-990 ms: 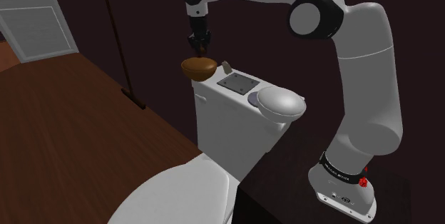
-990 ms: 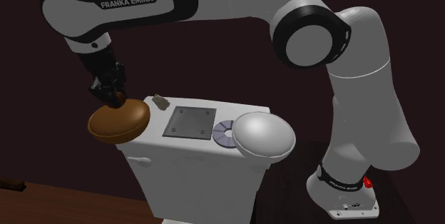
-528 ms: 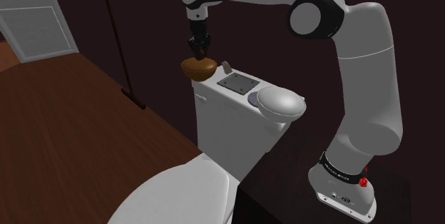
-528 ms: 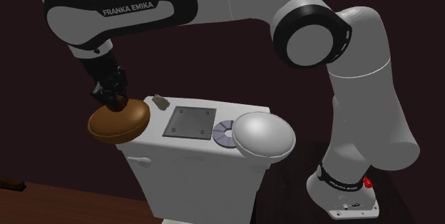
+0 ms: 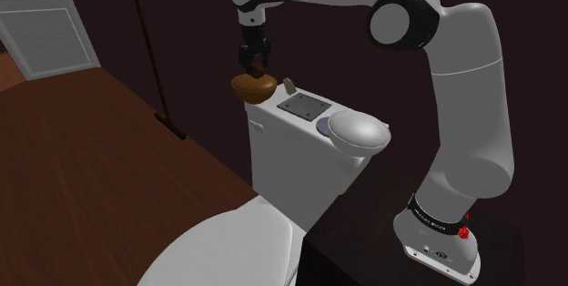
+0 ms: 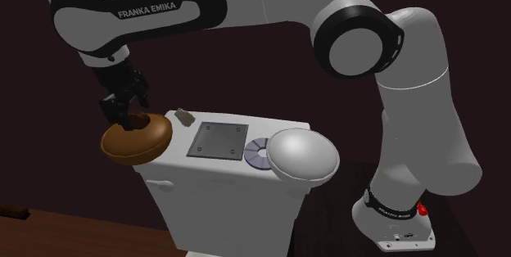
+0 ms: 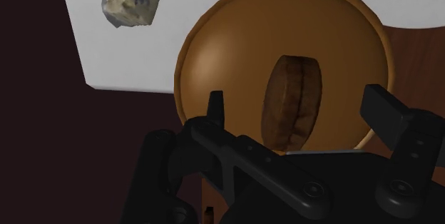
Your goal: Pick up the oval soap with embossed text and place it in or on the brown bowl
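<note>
Black pincer [image 6: 124,114], spread apart, hangs over the round brown bowl [image 7: 214,51] where the brown oval soap [image 7: 292,105] lies. Placing seems done; next, lift clear.

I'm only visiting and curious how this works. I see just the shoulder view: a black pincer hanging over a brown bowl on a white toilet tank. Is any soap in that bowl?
Observer: Yes. In the wrist view a brown oval soap lies inside the round brown bowl.
Visitor: Is the pincer gripping it?
Observer: No. The black pincer is open, its fingers either side of the soap, touching nothing.
Visitor: And the small lump beside the bowl?
Observer: A pale crumpled lump with dark marks, on the white tank lid, apart from the bowl.
</note>
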